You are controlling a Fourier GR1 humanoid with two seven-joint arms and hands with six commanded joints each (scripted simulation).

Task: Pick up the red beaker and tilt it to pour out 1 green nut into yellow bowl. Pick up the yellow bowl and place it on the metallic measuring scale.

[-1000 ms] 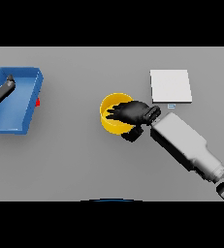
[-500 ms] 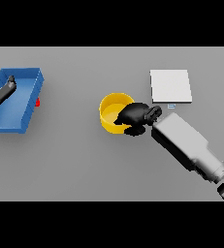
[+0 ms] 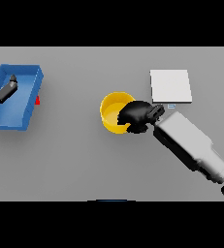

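right hand (image 3: 136,115): dark, at the right rim of the yellow bowl (image 3: 112,112); fingers curled over the rim, thumb side low at the bowl's outer wall, so it grips the bowl's edge. White and grey forearm runs from it toward the lower right corner.
yellow bowl: on the tabletop (image 3: 84,160) just left of centre, upright, open mouth up. Right part hidden by the hand. Can't tell whether it is lifted or resting. Inside looks plain yellow; can't make out a nut.
measuring scale (image 3: 170,86): pale square plate, upper right of the bowl, flat on the tabletop, with a small display tab at its lower edge. Near the bowl but apart from it; the right hand's wrist sits just below its lower left corner.
blue bin (image 3: 25,104): open tray at the far left, well apart from the bowl.
red beaker (image 3: 37,100): only a small red sliver shows, at the bin's right wall; can't tell if it is upright.
left hand (image 3: 3,92): dark, at the far left edge over the blue bin's left part, one finger stretched up and right. Fingers not readable enough to say whether spread or closed; can't tell whether it holds anything.
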